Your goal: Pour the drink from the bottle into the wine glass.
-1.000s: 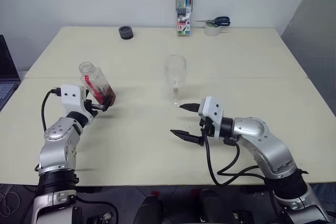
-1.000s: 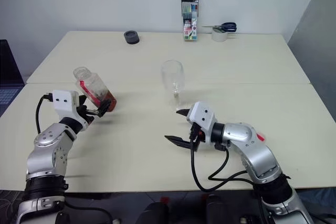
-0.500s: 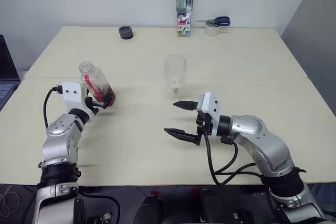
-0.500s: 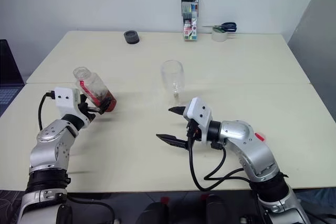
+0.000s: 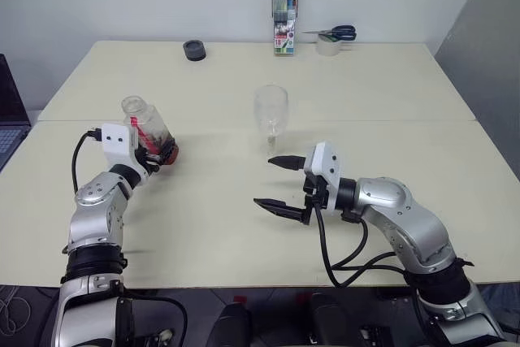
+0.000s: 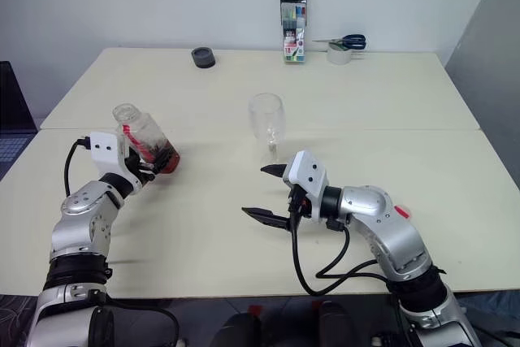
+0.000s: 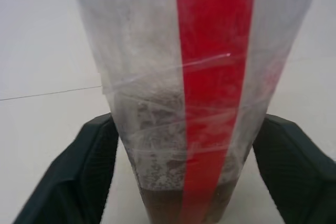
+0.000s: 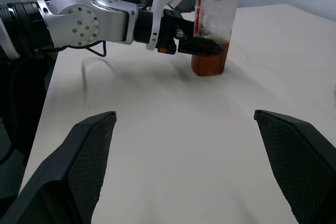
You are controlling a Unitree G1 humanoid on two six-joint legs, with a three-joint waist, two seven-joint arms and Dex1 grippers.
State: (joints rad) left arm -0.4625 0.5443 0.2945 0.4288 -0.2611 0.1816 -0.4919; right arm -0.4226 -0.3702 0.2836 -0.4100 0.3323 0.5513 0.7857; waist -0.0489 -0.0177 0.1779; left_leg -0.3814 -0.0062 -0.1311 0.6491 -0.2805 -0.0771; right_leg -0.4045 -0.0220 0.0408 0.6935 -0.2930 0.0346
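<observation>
The left gripper (image 5: pixel 156 154) clasped the uncapped bottle (image 5: pixel 149 133) low on its body — likely leaving the neck free for pouring; the right gripper (image 5: pixel 278 185) gaped empty near the wine glass (image 5: pixel 271 117).

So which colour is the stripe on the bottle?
Red; the left wrist view shows the bottle best.

Marker-pen case (image 5: pixel 285 18) upright at far table (image 5: pixel 382 95) edge, centre. Scissors (image 5: pixel 335 33) atop tape roll (image 5: pixel 328 46) just beside. Black round thing (image 5: pixel 194 50) far left. Laptop (image 5: pixel 10 123) off table's left edge.
</observation>
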